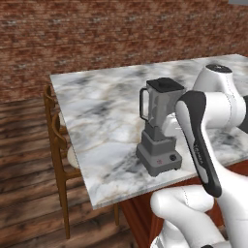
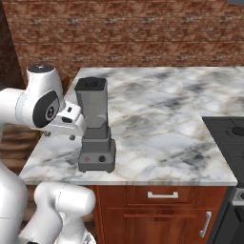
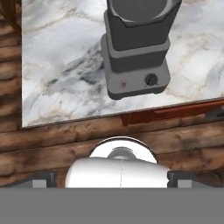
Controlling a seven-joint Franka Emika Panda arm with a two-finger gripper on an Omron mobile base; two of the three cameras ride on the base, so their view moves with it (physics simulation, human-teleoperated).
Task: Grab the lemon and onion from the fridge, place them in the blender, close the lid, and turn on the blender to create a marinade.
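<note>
- Brick wall point(image 1: 97, 29) behind marble counter point(image 1: 97, 121).
- Plank floor point(image 1: 24, 169) left of counter.
- Wooden chair point(image 1: 58, 145) at counter's left edge.
- Wood cabinets point(image 2: 162, 209) under counter; dark stove point(image 2: 226, 131) at its right.

Kitchen, marble counter point(image 2: 157, 124), stove point(image 2: 228, 138), blender point(image 2: 95, 128)

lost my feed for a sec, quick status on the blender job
Jaws: state unclear from the hand view. Blender upright on marble counter, black lid on the jar. Nothing blocking its front buttons.

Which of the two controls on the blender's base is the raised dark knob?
The right-hand one in the hand view, the round black knob; the left one is a flat button with a red ring.
</note>
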